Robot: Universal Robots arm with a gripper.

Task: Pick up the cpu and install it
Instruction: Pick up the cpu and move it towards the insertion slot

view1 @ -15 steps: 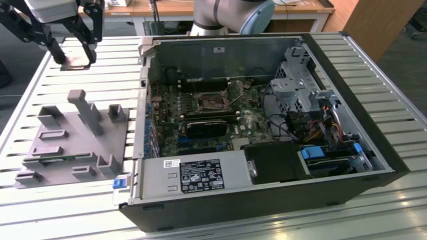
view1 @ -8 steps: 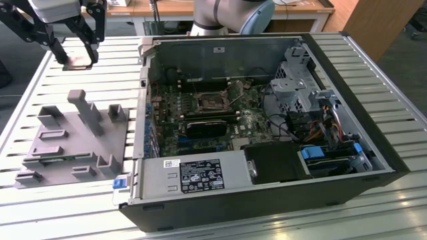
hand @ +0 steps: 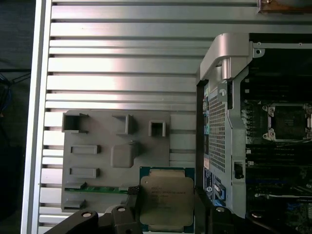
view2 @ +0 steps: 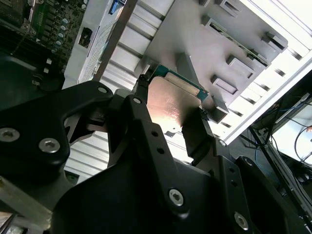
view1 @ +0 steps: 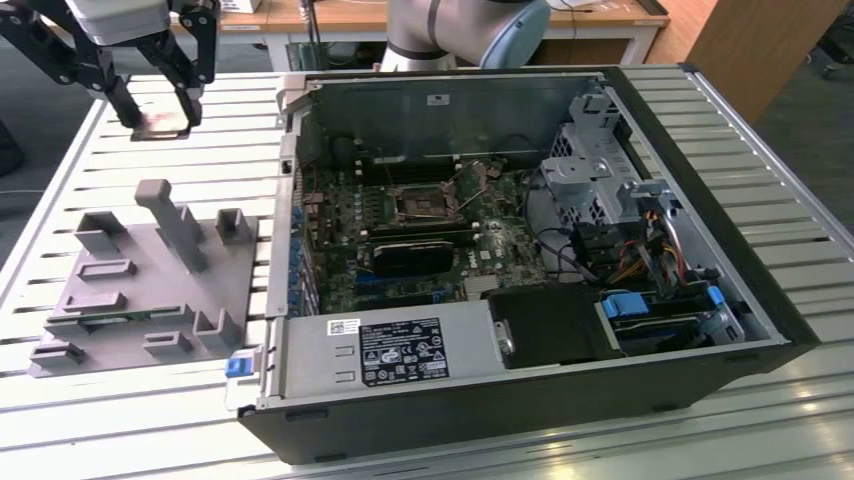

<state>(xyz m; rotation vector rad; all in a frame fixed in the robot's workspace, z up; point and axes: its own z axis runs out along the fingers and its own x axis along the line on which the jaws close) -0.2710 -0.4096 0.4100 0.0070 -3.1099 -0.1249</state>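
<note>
Silver-grey cpu (hand: 165,202) sits clamped by its edges in the tool (view1: 163,120), held above the slatted table (view1: 80,200) near the grey fixture tray (view1: 134,290), well apart from the motherboard socket (view1: 427,203). Such a thin edge grip could let it tilt or drop.

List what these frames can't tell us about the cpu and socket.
- cpu rim: first wrist view, partly behind the end effector, partly cut by the frame.
- socket contacts: exterior view, too small.
- tray's near part: second wrist view, behind cpu and end effector.
</note>
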